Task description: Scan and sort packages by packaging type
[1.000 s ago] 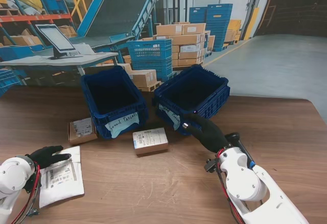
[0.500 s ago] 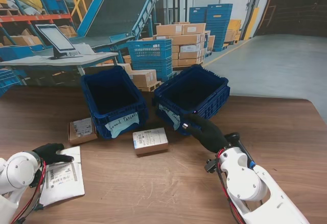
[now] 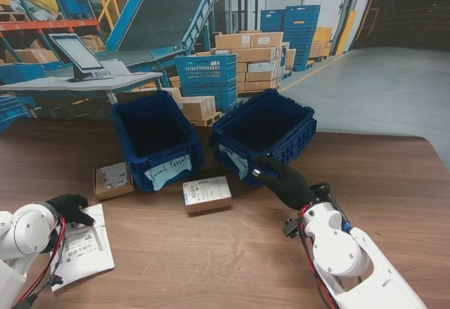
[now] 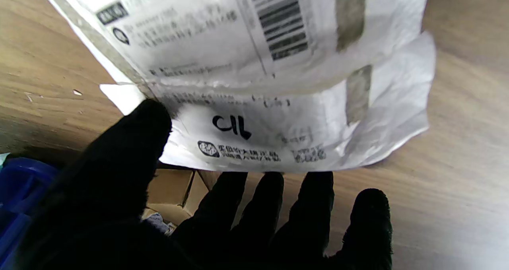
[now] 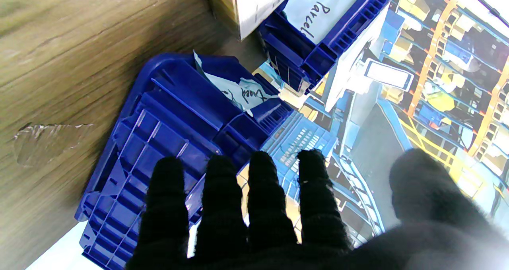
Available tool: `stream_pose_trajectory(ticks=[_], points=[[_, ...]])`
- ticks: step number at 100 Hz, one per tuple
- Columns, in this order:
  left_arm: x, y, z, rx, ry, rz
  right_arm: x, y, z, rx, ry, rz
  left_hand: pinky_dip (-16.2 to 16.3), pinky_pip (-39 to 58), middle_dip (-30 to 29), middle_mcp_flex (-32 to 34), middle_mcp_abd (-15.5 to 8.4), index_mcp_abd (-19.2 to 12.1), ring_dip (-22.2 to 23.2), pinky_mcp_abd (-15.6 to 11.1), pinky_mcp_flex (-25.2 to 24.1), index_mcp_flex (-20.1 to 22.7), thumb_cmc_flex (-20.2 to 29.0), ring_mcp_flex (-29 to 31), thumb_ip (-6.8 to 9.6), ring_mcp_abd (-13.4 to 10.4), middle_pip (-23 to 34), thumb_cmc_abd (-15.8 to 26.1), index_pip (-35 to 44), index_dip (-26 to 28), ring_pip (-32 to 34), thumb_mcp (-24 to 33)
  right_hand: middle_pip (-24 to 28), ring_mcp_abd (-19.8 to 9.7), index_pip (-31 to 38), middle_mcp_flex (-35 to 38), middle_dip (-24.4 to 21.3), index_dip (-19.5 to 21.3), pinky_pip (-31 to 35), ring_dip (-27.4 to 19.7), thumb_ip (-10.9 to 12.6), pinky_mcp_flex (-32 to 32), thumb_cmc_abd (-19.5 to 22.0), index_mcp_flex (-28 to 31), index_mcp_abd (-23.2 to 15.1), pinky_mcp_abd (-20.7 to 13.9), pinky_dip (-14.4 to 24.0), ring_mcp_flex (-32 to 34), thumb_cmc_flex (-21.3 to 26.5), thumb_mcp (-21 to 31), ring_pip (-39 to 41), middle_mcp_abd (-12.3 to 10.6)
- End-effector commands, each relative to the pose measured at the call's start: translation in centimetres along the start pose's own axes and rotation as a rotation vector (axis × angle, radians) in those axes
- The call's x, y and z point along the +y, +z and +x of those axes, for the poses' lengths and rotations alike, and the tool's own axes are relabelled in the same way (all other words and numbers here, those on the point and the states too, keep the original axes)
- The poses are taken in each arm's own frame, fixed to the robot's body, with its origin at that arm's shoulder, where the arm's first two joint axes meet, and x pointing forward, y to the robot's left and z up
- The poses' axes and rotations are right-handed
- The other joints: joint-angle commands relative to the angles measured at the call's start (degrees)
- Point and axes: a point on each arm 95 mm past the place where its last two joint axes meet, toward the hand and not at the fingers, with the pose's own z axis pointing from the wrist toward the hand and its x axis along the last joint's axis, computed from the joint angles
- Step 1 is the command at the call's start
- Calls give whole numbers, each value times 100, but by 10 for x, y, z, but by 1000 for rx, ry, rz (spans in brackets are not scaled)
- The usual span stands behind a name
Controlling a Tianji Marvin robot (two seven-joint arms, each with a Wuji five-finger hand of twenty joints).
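Left robot hand (image 3: 69,208) at near-left worktop (image 3: 232,253), fingers spread, thumb on far edge of white mailer (image 3: 83,248); grip unclear. Right robot hand (image 3: 283,180) spread, holding nothing, at right crate (image 3: 264,131). Left crate (image 3: 156,137) beside it. Box (image 3: 206,193) near crates, small box (image 3: 112,179) left.

A brown wood-grain tabletop (image 3: 211,253) is seen carrying two blue crates side by side, the left crate (image 3: 156,140) and the right crate (image 3: 264,131), each bearing a paper label. A cardboard box (image 3: 207,194) and a smaller box (image 3: 112,179) lie nearer to me, and a white mailer bag (image 3: 83,249) lies at the left
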Motion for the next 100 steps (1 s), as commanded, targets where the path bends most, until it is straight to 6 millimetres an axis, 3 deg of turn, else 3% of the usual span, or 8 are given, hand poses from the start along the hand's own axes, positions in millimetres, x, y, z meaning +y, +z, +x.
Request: stream_pose_trajectory(ticks=[1, 27, 45, 68, 83, 100], points=[[28, 4, 1, -2, -3, -79, -4, -2, 1, -3, 6, 15, 25, 319, 569, 844, -377, -332, 436, 205, 40, 618, -59, 552, -79, -205, 1305, -211, 827, 487, 696, 365, 43, 2, -41, 29, 47, 22, -3, 140, 8, -14, -111, 104, -88, -3, 76, -46, 31, 49, -25, 72], [26, 2, 3, -12, -17, -86, -4, -2, 0, -4, 5, 17, -16, 523, 560, 853, -420, -398, 610, 183, 20, 641, -4, 652, -68, -230, 1507, -16, 980, 651, 730, 262, 41, 0, -41, 27, 47, 23, -7, 140, 8, -18, -101, 104, -90, -13, 76, -46, 25, 49, -25, 67], [14, -11, 3, -21, -17, -87, -5, -1, 1, 0, 7, 16, -185, 450, -63, 136, -313, -284, 302, 139, -150, 142, -29, 202, -53, -190, 924, 481, 274, 4, 355, -509, 41, 0, -43, 30, 48, 24, -9, 141, 8, -21, -101, 103, -87, -10, 78, -44, 27, 48, -24, 84], [2, -30, 0, -64, 28, -82, -5, 0, 3, 10, 10, 12, -239, 155, -431, -448, -197, -82, -127, 134, -307, -385, -229, -393, -51, -96, 389, 809, -124, -354, -41, -1160, 40, 3, -46, 34, 49, 24, -14, 140, 7, -27, -104, 99, -85, -8, 78, -46, 22, 47, -26, 71], [4, -36, -2, -107, 59, -104, -3, -1, 4, 10, 10, 3, -284, -92, -602, -889, -52, 195, -373, 139, -457, -887, -507, -831, -68, -20, 55, 943, -331, -521, -232, -1517, 35, -1, -45, 34, 48, 24, -20, 139, 7, -36, -116, 102, -93, -5, 78, -56, 24, 49, -31, 77], [13, -35, -5, -115, 74, -166, -1, -2, 5, 6, 12, -5, -294, -265, -688, -1151, 57, 386, -498, 158, -530, -1133, -627, -1079, -95, 31, -225, 978, -393, -610, -302, -1755, 29, 6, -46, 36, 48, 25, -23, 138, 8, -36, -125, 106, -88, -3, 79, -67, 24, 52, -37, 81]])
